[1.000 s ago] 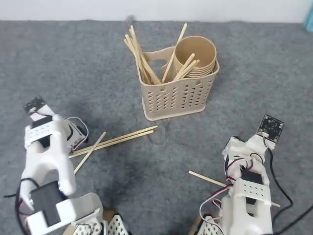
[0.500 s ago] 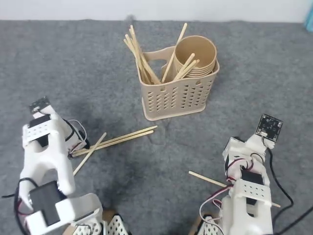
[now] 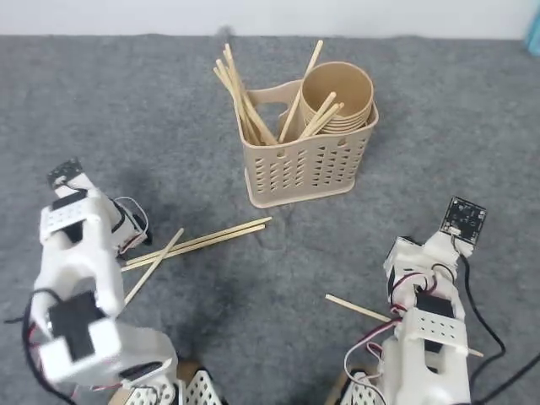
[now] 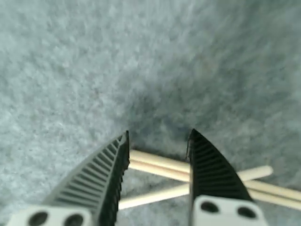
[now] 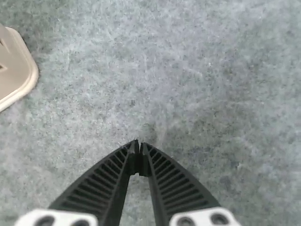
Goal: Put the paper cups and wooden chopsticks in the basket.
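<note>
The basket [image 3: 304,169] stands at the upper centre of the grey table [image 3: 126,110] in the high view, and it already holds the stacked cups [image 3: 337,84] and a bundle of chopsticks [image 3: 240,97], so I judge the task mostly done. Left to collect are three loose sticks [image 3: 211,238] at lower left and one stick [image 3: 359,309] at lower right, beside my right arm. My left end effector [image 4: 159,141] is partly open over the ends of the three, gripping nothing, and my right end effector [image 5: 140,143] is closed and empty above bare table.
</note>
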### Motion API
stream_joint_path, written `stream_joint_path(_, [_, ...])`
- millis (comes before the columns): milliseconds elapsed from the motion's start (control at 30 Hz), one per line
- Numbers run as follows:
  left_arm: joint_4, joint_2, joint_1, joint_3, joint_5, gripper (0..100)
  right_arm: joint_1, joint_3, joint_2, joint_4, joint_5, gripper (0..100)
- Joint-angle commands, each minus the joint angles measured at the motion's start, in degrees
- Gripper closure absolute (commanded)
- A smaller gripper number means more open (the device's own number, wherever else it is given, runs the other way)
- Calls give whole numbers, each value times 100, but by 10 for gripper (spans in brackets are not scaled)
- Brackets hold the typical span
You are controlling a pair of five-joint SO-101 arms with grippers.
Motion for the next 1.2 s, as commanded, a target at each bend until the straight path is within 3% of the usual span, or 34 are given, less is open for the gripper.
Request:
stream_joint_path(0, [941, 466, -26, -690, -290, 812, -48, -88, -163, 48, 79, 990])
stream_joint_path(167, [1776, 527, -62, -1385, -1231, 812, -57, -88, -163, 48, 79, 990])
stream_joint_path(333, [2286, 334, 246, -1534, -3007, 815, -57, -88, -163, 48, 79, 990])
stream_joint_path(567, [2171, 387, 246, -1490, -4044, 816, -57, -88, -163, 48, 79, 990])
stream_joint_path(800, [1257, 378, 246, -1209, -5380, 816, -57, -88, -163, 48, 79, 990])
stream_joint_path(933, [1187, 369, 246, -936, -6127, 816, -57, -88, -163, 48, 79, 990])
stream_joint_path(1167, [1187, 360, 237, -848, -6734, 816, -57, -88, -163, 48, 79, 990])
